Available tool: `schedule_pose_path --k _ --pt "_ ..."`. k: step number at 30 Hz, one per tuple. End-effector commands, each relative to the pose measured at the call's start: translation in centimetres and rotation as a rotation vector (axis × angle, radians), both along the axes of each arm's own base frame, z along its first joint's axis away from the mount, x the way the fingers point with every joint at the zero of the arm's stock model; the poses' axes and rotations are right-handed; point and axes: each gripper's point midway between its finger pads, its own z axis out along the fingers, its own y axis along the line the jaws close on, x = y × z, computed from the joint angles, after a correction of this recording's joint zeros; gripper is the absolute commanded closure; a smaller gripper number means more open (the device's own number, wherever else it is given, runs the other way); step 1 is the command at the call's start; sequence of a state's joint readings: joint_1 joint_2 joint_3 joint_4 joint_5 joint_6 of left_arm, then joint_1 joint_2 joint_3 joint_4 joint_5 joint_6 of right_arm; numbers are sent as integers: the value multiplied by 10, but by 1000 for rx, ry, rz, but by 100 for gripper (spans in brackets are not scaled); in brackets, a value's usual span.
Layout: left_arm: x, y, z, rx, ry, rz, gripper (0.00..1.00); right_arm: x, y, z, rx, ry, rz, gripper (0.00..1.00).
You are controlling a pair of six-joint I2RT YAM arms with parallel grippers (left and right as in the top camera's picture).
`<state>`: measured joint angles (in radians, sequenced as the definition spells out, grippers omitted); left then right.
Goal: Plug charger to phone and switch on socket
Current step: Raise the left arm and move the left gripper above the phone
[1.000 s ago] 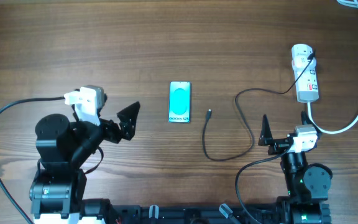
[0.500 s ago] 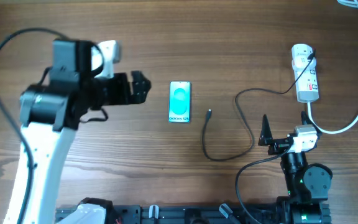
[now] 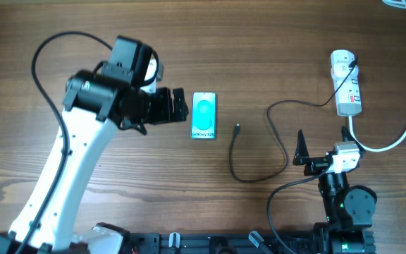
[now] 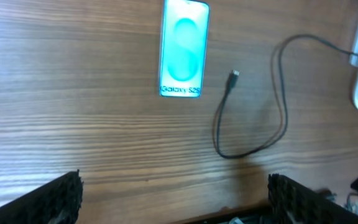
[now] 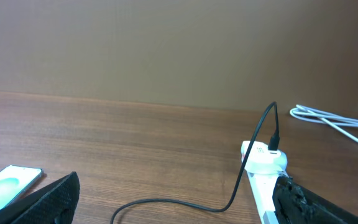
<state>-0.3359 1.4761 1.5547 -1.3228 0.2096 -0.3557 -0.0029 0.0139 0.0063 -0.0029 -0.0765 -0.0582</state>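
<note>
The phone (image 3: 204, 115) lies flat in the middle of the table, cyan screen up. It also shows in the left wrist view (image 4: 184, 48) and at the left edge of the right wrist view (image 5: 8, 183). The charger cable (image 3: 259, 176) curls from the socket (image 3: 347, 85) to its free plug (image 3: 237, 129), which lies right of the phone and apart from it. My left gripper (image 3: 178, 107) is open and empty, just left of the phone. My right gripper (image 3: 302, 152) is open and empty at the front right, near the cable loop.
A thick white cord (image 3: 400, 137) runs from the socket's near end round to the back right corner. The charger's other end is plugged into the far end of the socket (image 5: 266, 168). The table is brown wood.
My left arm has swung from the front left up and to the right, bringing its open gripper beside the phone. The right arm, phone and cable have not moved.
</note>
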Motion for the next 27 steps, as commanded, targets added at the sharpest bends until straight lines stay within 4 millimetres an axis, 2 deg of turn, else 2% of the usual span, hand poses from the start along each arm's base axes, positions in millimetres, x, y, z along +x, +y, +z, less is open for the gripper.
schedule_pose_path --k 1,4,6,9,18,27 --pt "20 12 16 121 20 53 0 0 -2 1 -13 -6 -12 0" --pt "23 23 11 229 117 62 0 0 -2 1 -14 -6 -12 0" --pt "25 25 -5 268 183 58 0 0 -2 1 -14 -6 -12 1" --pt "47 17 -19 260 163 60 0 0 -2 1 -14 -6 -12 0" --pt "84 -2 -13 173 18 66 0 0 -2 1 -13 -7 -12 0" --pt "87 -5 -12 157 7 64 0 0 -2 1 -14 -6 -12 0"
